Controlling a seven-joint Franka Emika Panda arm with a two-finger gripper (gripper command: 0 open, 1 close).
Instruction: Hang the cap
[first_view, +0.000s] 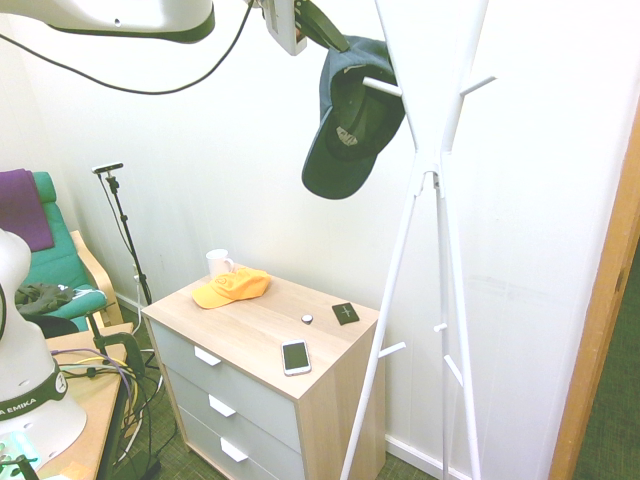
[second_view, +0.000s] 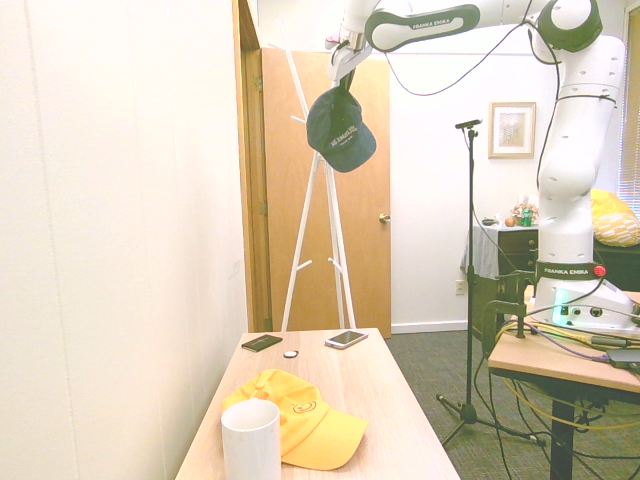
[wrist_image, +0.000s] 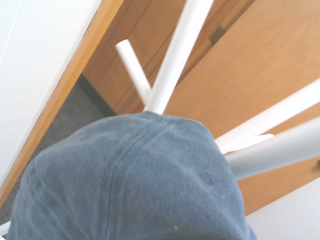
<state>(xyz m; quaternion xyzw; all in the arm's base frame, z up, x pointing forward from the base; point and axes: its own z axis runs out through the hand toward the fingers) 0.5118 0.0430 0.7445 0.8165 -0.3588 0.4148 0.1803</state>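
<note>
The dark navy cap (first_view: 352, 118) hangs high in the air, brim down, beside the white coat stand (first_view: 432, 165). My gripper (first_view: 312, 28) is shut on the cap's top edge. One white peg (first_view: 382, 87) of the stand reaches into the cap's hollow inside. From the other side the cap (second_view: 340, 130) shows pale lettering and dangles below the gripper (second_view: 343, 62), in front of the stand (second_view: 318, 190). Slate-blue cap fabric (wrist_image: 130, 185) fills the lower part of the wrist view, with white stand rods (wrist_image: 175, 55) beyond it.
Below stands a wooden chest of drawers (first_view: 262, 375) bearing an orange-yellow cap (first_view: 231, 288), a white mug (first_view: 218, 264), a phone (first_view: 295, 356), a dark card (first_view: 345, 313) and a small round thing (first_view: 307, 319). A wooden door (second_view: 335, 190) is behind the stand. A green armchair (first_view: 55, 260) stands at the left.
</note>
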